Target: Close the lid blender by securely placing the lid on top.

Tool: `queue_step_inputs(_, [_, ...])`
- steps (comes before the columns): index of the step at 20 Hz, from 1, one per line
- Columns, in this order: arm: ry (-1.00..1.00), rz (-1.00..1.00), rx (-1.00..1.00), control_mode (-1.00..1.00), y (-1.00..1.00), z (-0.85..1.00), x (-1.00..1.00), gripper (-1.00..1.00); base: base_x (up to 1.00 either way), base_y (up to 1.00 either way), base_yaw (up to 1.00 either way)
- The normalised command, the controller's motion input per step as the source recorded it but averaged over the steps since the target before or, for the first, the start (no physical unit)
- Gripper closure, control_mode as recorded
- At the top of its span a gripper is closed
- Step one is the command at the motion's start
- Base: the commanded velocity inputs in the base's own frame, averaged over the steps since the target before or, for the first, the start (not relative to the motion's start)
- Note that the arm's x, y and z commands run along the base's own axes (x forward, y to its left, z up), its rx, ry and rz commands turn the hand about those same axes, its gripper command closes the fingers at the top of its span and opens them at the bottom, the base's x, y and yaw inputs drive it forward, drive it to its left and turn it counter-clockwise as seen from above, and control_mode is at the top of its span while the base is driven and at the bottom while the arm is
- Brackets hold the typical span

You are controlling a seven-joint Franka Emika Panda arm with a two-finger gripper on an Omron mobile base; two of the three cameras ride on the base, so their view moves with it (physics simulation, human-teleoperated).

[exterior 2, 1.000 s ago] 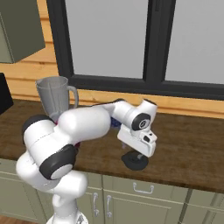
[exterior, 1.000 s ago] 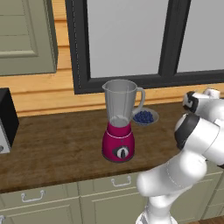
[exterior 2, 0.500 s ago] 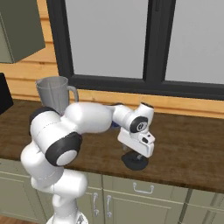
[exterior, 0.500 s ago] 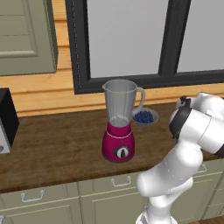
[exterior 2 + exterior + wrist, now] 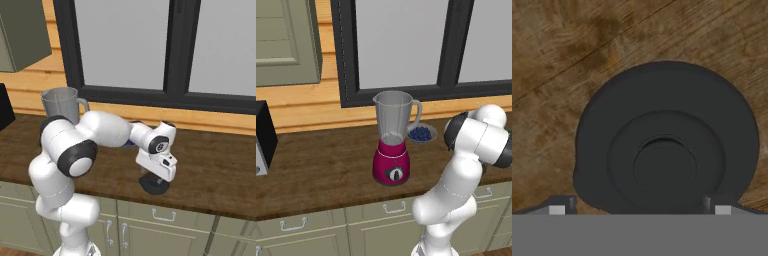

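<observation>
The blender (image 5: 392, 145) has a magenta base with a dark dial and a clear, uncovered jar; it stands on the wooden counter, and its jar (image 5: 60, 102) rises behind my arm in the right base view. The dark round lid (image 5: 154, 184) lies flat on the counter near the front edge, well to the right of the blender. My gripper (image 5: 158, 178) points straight down just above it. In the hand view the lid (image 5: 667, 145) looks large and close, with my open gripper (image 5: 639, 209) straddling its near side, one fingertip on each side.
A small bowl of blueberries (image 5: 421, 133) sits just behind and right of the blender. A dark appliance (image 5: 263, 137) stands at the counter's left end. A window (image 5: 406, 45) runs along the back wall. Cabinet drawers (image 5: 391, 207) lie below the counter edge.
My hand has sunk a little closer to the lid, and the arm's elbow has swung. The jaws stay wide. Blender and lid have not moved.
</observation>
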Motion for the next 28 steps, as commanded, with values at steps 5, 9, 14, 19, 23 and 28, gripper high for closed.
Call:
queue_step_inputs(5, [0.0, 0.0, -0.01, -1.0, 0.0, -0.32, 0.01, -1.0, 0.0, 0.0, 0.0])
queue_step_inputs(9, [0.0, 0.0, 0.0, -1.0, 0.0, -0.17, 0.06, -1.0, 0.0, 0.0, 0.0])
queue_step_inputs(14, [0.0, 0.0, 0.0, -1.0, -0.02, -0.09, 0.15, -1.0, 0.0, 0.0, 0.0])
queue_step_inputs(19, [0.0, -0.02, -0.01, -1.0, -0.04, -0.24, 0.14, -1.0, 0.0, 0.0, 0.0])
queue_step_inputs(23, [0.0, -0.11, -0.03, -1.0, -0.13, -0.41, 0.04, -1.0, 0.0, 0.0, 0.0])
queue_step_inputs(28, [0.0, -0.19, -0.01, -1.0, -0.06, -0.51, 0.04, -1.0, 0.0, 0.0, 0.0])
